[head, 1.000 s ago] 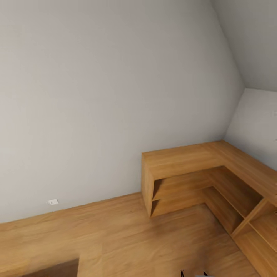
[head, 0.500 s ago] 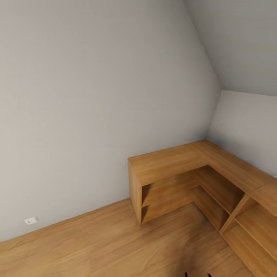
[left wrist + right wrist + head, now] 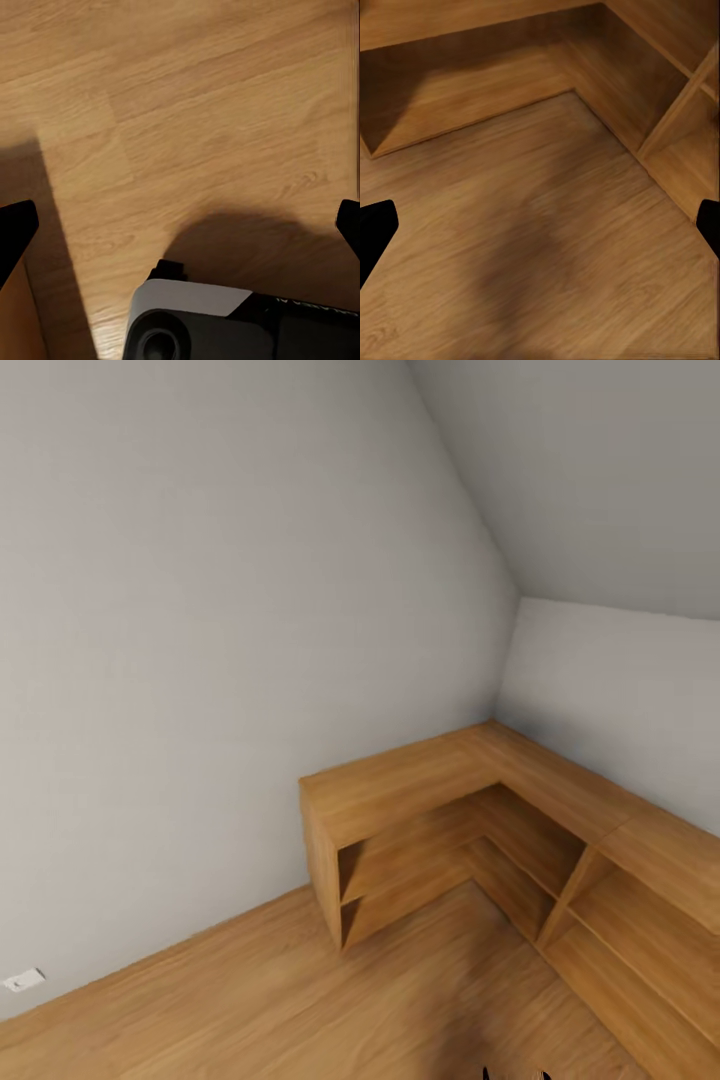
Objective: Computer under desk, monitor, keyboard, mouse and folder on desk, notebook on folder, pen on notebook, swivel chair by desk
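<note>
None of the task's things, whether computer, monitor, keyboard, mouse, folder, notebook, pen or swivel chair, can be placed from these pictures, so which way any of them lies from either arm cannot be told. That is the relation the next move turns on, and my judgement is that the robot is in transit and must bring the workspace into sight before either arm can be chosen.

What the head view does show is an L-shaped wooden shelf unit set into the corner where two grey walls meet under a sloped ceiling. Its top is bare and its open compartments hold nothing that I can make out. A small white wall outlet sits low on the wall, just above the wooden floor.

The left gripper is spread wide over bare floor, its two dark fingertips at opposite edges of the left wrist view and nothing between them; part of the robot's own base lies beneath it. The right gripper is likewise wide apart and holds nothing, pointing down at the floor just before the shelf unit's lower compartments.
</note>
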Controlling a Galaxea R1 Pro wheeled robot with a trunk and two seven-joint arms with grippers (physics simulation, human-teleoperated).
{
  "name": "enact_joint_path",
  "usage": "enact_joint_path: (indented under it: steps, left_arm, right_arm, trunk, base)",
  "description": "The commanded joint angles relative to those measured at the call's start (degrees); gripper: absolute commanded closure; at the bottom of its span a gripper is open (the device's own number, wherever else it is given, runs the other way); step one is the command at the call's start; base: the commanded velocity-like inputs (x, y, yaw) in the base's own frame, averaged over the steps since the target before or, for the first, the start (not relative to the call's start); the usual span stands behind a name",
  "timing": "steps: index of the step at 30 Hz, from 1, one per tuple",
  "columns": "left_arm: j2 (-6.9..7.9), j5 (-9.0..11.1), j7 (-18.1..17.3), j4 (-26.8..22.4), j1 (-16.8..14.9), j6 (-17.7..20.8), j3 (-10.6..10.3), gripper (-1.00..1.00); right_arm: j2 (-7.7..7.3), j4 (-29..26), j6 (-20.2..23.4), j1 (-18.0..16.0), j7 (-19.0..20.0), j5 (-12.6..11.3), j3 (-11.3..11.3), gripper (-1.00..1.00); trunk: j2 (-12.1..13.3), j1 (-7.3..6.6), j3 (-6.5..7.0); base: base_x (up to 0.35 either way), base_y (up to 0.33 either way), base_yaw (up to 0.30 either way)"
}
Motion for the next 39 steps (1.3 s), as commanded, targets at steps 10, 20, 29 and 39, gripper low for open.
enact_joint_path:
  steps: [10,20,29,39]
  left_arm:
    - [-0.04,0.2,0.4,0.0,0.0,-0.1,-0.5,-1.00]
    - [-0.01,2.3,0.4,0.0,0.0,-0.2,-0.3,-1.00]
    - [-0.12,2.5,0.3,0.0,0.0,-0.1,-0.5,-1.00]
    - [-0.14,2.5,0.3,-0.1,0.0,0.0,-0.6,-1.00]
  right_arm:
    - [0.07,0.1,-0.2,-0.1,-0.3,0.6,-0.4,-1.00]
    - [1.62,0.2,-0.1,-0.1,-0.4,0.6,-0.4,-1.00]
    - [2.69,0.1,0.0,-0.1,-0.6,0.5,-0.4,-1.00]
    - [2.57,0.1,0.0,-0.1,-0.5,0.5,-0.4,-1.00]
  trunk:
    - [-0.1,0.04,0.51]
    - [-0.1,0.04,0.81]
    - [-0.1,0.04,0.74]
    - [-0.1,0.04,0.51]
  base:
    - [0.222,0.000,-0.249]
    - [0.256,0.146,-0.184]
    - [0.047,0.057,-0.094]
    - [0.004,0.005,-0.251]
